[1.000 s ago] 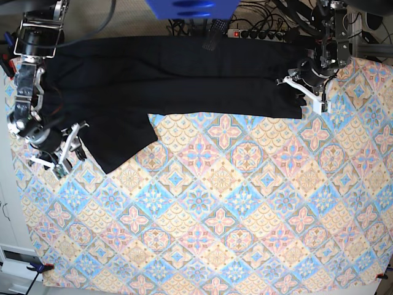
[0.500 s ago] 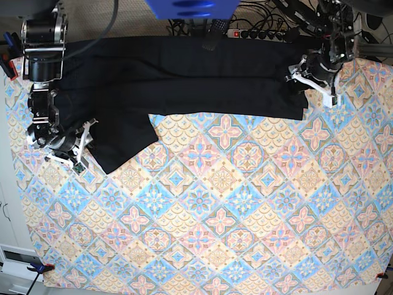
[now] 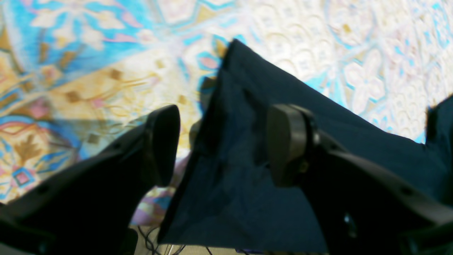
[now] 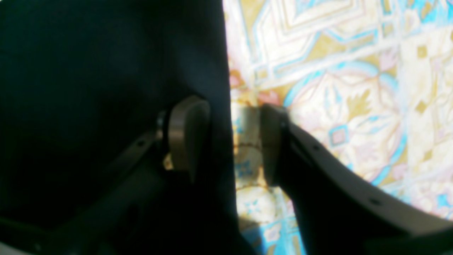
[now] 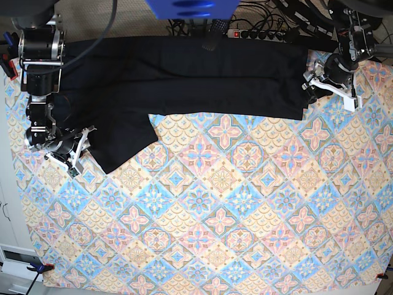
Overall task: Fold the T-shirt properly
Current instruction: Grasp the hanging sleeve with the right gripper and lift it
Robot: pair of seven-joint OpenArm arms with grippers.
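Base view: T-shirt (image 5: 184, 77) spans between left hand (image 5: 328, 86) and right hand (image 5: 72, 150).

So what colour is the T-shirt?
Plain black; the T-shirt shows best in the base view, against the patterned cloth.

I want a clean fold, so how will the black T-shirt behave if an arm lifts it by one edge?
Probably floppy: the T-shirt lies flat and thin on the patterned cloth, so it should drape and sag. Likely light. Its sleeve may trail behind or bunch.
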